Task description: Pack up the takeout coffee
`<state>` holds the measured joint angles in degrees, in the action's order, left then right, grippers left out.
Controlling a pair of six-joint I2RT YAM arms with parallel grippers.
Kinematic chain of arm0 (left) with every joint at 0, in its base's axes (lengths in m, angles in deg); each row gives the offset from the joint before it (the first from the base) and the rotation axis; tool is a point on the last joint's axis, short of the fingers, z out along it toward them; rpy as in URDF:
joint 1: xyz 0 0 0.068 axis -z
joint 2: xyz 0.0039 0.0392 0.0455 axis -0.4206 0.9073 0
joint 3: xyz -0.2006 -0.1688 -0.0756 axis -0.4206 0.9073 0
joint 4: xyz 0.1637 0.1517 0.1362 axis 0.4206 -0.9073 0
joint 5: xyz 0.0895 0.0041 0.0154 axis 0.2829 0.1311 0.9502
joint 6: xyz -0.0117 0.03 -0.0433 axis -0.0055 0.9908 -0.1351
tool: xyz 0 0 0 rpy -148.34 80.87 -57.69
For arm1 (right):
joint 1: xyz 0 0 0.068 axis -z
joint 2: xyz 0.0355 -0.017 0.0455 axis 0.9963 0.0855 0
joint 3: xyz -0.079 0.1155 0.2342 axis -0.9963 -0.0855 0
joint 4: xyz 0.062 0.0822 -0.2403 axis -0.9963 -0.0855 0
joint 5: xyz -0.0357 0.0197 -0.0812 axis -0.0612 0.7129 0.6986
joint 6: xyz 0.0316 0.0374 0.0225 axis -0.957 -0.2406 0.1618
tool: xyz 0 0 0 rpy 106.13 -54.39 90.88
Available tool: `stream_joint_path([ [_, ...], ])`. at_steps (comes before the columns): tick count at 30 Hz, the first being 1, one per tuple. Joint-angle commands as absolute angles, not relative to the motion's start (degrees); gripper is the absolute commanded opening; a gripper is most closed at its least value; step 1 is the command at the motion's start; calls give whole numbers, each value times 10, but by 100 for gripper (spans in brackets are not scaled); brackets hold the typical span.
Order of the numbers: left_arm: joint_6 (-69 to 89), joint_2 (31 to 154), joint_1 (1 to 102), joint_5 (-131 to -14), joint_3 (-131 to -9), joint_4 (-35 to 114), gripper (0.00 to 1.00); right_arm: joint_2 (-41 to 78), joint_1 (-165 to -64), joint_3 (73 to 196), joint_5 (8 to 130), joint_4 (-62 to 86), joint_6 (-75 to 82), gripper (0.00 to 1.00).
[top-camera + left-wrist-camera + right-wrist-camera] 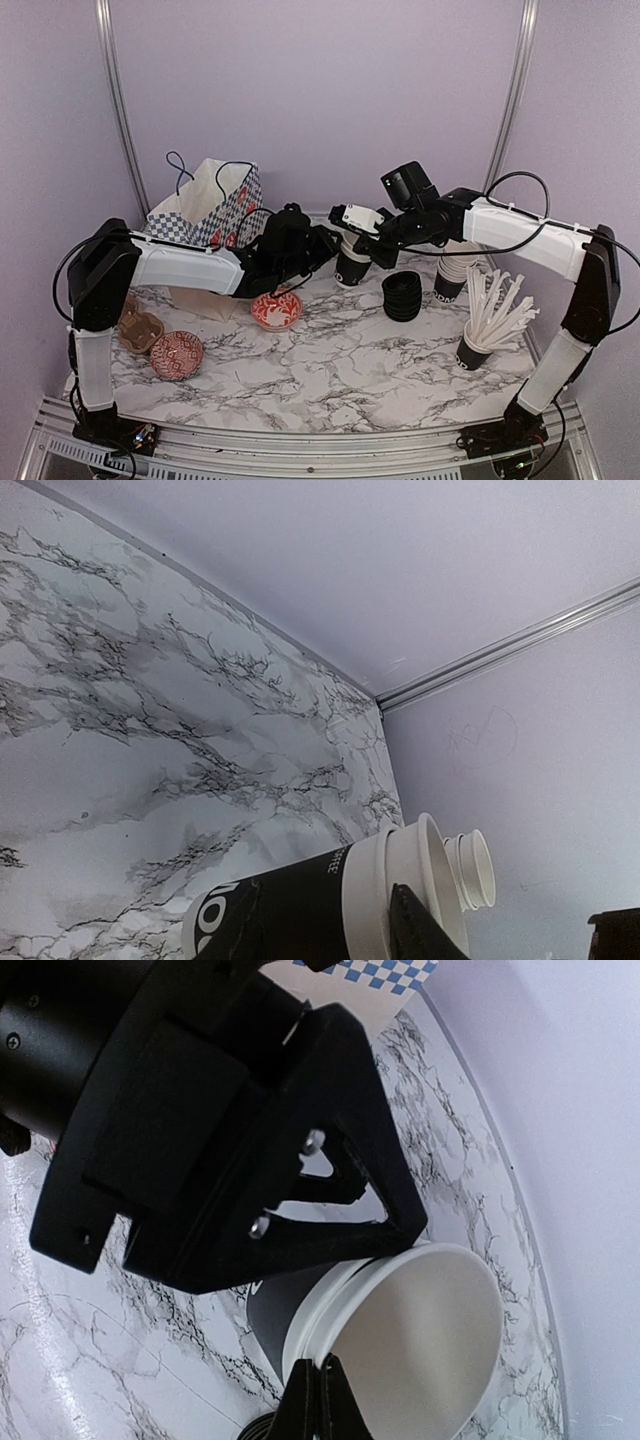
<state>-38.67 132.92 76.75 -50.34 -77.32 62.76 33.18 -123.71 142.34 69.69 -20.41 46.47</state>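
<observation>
A black takeout coffee cup [352,268] with white lettering and no lid is held over the back middle of the marble table. My left gripper [336,258] is part open at its body. In the left wrist view the cup [290,910] lies sideways between my fingers [420,930] and shows two nested white rims. My right gripper [368,243] reaches in from the right. In the right wrist view its fingertips [320,1400] are shut on the near rim of the cup's cream inside [420,1350], with the left gripper's black body [200,1130] just behind.
A stack of black lids [402,295] and a stack of spare cups [455,268] stand right of the held cup. A cup of white straws [485,335] is front right. Two red bowls [277,308] [177,353], a brown carrier [140,325] and a checked bag [210,205] lie left.
</observation>
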Motion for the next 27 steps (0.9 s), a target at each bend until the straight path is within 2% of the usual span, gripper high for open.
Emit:
stream_joint_path([
  [1,-375,1301,786,-526,-757,594,42,331,-1234,1435,692,-124,468,0],
  [10,-403,1309,795,-549,-759,595,40,346,-1233,1442,696,-116,461,0],
  [16,-423,1327,794,-561,-768,595,31,344,-1233,1438,685,-112,460,0],
  [24,-464,1350,777,-554,-775,595,9,344,-1256,1457,680,-163,466,0],
  [27,-465,1351,775,-560,-779,595,6,341,-1262,1460,698,-179,466,0],
])
